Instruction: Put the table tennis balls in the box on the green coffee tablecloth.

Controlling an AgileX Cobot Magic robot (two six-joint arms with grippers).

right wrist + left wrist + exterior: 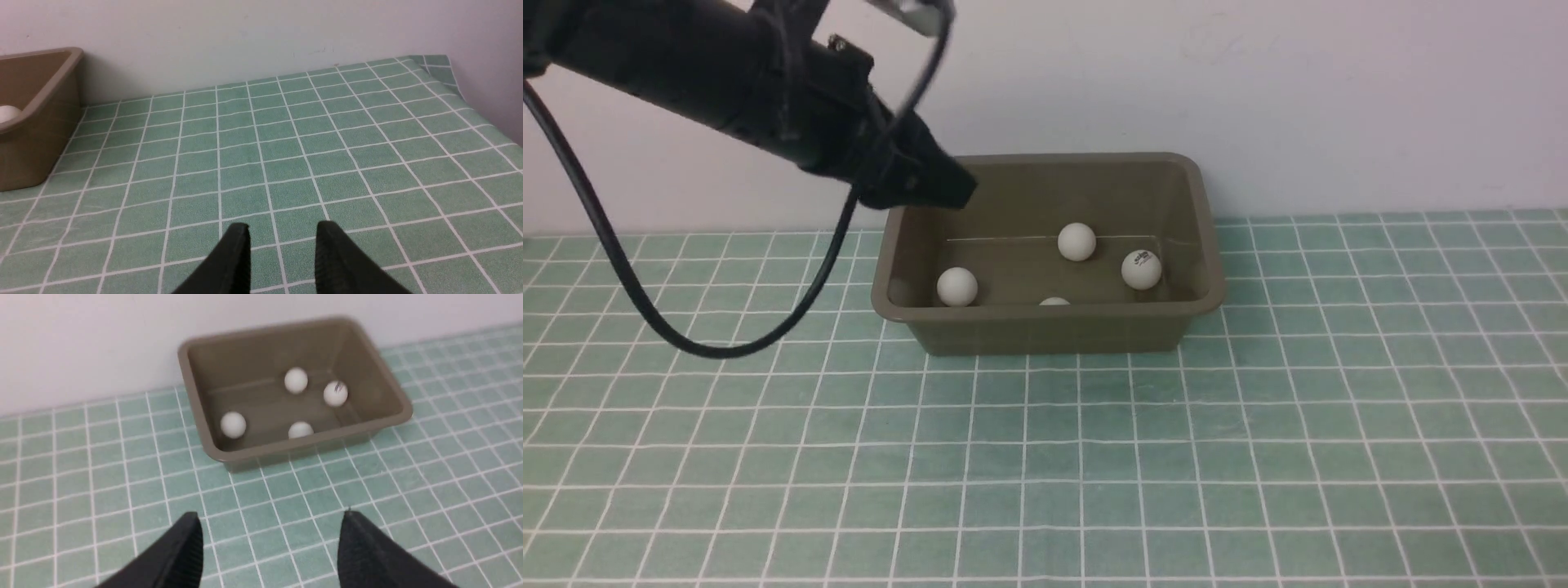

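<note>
Several white table tennis balls lie inside the olive-brown box (pixel 1045 331) on the green coffee tablecloth (pixel 1094 457): one at the left (pixel 956 287), one at the back (pixel 1076 242), one with a dark logo at the right (pixel 1141 269). Another ball (pixel 1054 301) peeks over the front wall. My left gripper (pixel 956 189) hangs high in front of the box, open and empty; in the left wrist view its fingers (pixel 270 516) stand wide apart over bare cloth. My right gripper (pixel 282 226) is partly open, holding nothing, low over the cloth to the right of the box (pixel 36 139).
A pale wall runs right behind the box. A black cable (pixel 645 310) from the left arm loops down to the left of the box. The cloth's far right corner (pixel 437 65) meets a side wall.
</note>
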